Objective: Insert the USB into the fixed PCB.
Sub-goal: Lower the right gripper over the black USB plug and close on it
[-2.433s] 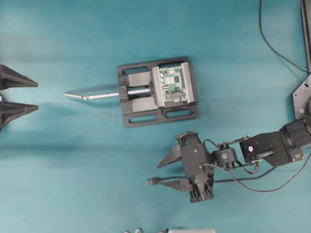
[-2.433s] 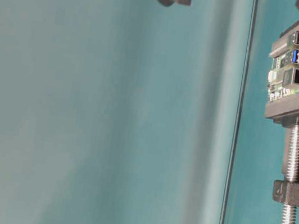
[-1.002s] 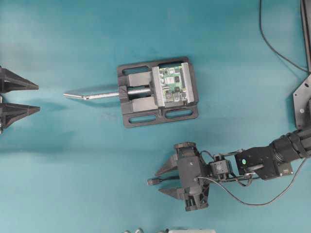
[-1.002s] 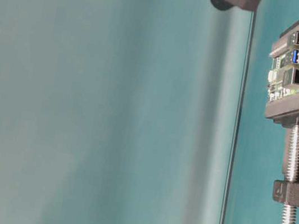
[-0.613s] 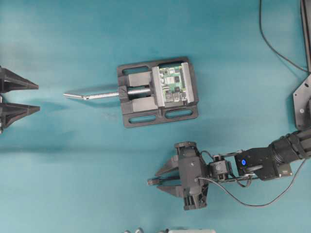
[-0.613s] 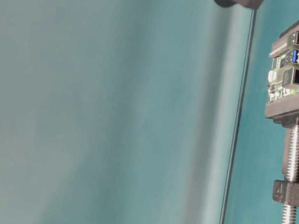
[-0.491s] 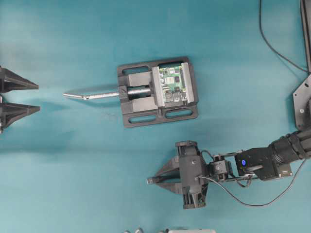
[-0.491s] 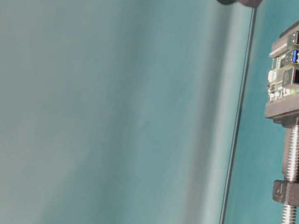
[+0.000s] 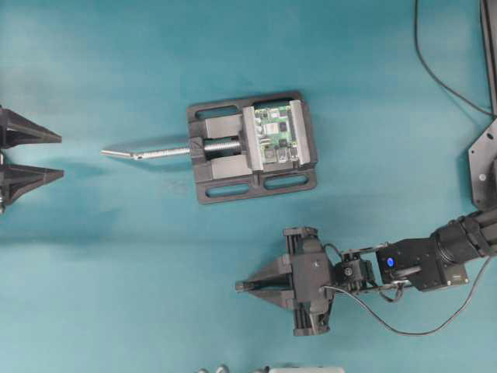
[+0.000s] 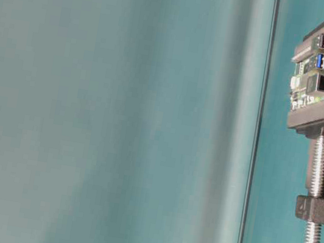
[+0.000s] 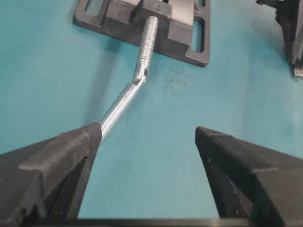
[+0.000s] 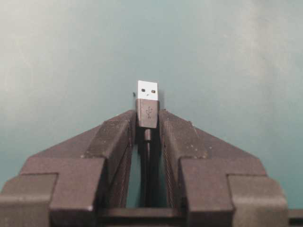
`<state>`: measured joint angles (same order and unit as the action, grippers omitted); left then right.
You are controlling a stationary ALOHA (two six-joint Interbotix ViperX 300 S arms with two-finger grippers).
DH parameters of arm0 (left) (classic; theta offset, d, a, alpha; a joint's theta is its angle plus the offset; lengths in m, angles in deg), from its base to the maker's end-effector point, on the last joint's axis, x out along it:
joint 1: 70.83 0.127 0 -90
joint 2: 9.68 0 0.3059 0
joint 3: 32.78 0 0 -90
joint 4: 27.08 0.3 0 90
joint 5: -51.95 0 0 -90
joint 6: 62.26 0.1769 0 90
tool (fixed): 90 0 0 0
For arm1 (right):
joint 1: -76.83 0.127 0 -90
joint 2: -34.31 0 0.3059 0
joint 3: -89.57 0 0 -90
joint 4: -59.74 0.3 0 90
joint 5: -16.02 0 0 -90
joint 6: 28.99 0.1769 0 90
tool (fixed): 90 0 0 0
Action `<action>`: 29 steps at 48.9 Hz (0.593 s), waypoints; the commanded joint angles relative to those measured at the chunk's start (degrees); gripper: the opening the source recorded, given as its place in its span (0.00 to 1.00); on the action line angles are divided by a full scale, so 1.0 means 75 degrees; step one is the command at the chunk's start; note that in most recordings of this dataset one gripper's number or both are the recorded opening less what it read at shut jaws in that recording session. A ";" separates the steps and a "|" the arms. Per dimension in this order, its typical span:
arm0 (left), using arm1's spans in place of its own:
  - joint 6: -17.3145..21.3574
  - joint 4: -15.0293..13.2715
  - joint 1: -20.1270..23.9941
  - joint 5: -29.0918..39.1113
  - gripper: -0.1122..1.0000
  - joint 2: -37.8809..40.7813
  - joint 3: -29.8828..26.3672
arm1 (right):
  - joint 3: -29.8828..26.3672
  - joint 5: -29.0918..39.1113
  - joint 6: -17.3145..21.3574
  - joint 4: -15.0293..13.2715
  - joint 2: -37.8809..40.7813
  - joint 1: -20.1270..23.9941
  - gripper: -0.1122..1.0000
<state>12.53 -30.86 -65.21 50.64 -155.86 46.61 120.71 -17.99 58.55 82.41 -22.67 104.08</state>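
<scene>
The right gripper pinches the USB, tip pointing straight out past its fingers. The PCB sits well apart, off to the side. The left gripper is spread, idle.

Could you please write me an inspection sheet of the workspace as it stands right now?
Surface: teal table, faint scuffs near the vise.
Job's things: USB plug pinched between the right gripper's fingers, silver tip sticking out forward; fixed PCB clamped in the black vise, ports free.
Clutter: pale objects cut off at the bottom edge of the overhead view, unidentifiable.
Grippers: right gripper shut on the USB, below the vise in the overhead view; left gripper open, holding nothing, pointing at the vise's screw rod.
Cables: a black cable runs along the table top right.
Surroundings: nothing seen.
</scene>
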 commanded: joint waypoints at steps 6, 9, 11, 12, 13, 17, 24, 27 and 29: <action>-0.0105 0.0023 0.0012 -0.0059 0.96 0.0105 -0.0105 | 0.0000 0.0094 -0.0012 0.0035 -0.0422 0.0059 0.29; -0.0105 0.0023 0.0012 -0.0059 0.96 0.0105 -0.0094 | 0.0047 0.0070 -0.0023 0.0035 -0.0598 0.0070 0.29; -0.0105 0.0023 0.0012 -0.0059 0.96 0.0105 -0.0105 | 0.0094 0.0047 -0.0035 0.0059 -0.0727 0.0082 0.29; -0.0105 0.0023 0.0012 -0.0059 0.96 0.0105 -0.0094 | 0.0117 0.0000 -0.0047 0.0070 -0.0797 0.0082 0.29; -0.0105 0.0023 0.0012 -0.0059 0.96 0.0105 -0.0094 | 0.0164 -0.0035 -0.0059 0.0094 -0.0867 0.0094 0.29; -0.0105 0.0023 0.0012 -0.0059 0.96 0.0105 -0.0094 | 0.0422 -0.0387 -0.0187 0.0305 -0.1113 0.0164 0.29; -0.0105 0.0023 0.0012 -0.0059 0.96 0.0105 -0.0094 | 0.0902 -0.0867 -0.0645 0.1523 -0.1477 0.0352 0.29; -0.0105 0.0023 0.0012 -0.0059 0.96 0.0105 -0.0094 | 0.0984 -0.0996 -0.0914 0.2203 -0.1547 0.0457 0.29; -0.0105 0.0023 0.0012 -0.0059 0.96 0.0105 -0.0094 | 0.1020 -0.1078 -0.1148 0.2695 -0.1582 0.0574 0.29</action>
<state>12.53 -30.86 -65.29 50.64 -155.86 46.61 128.44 -24.41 51.60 97.35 -32.16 107.15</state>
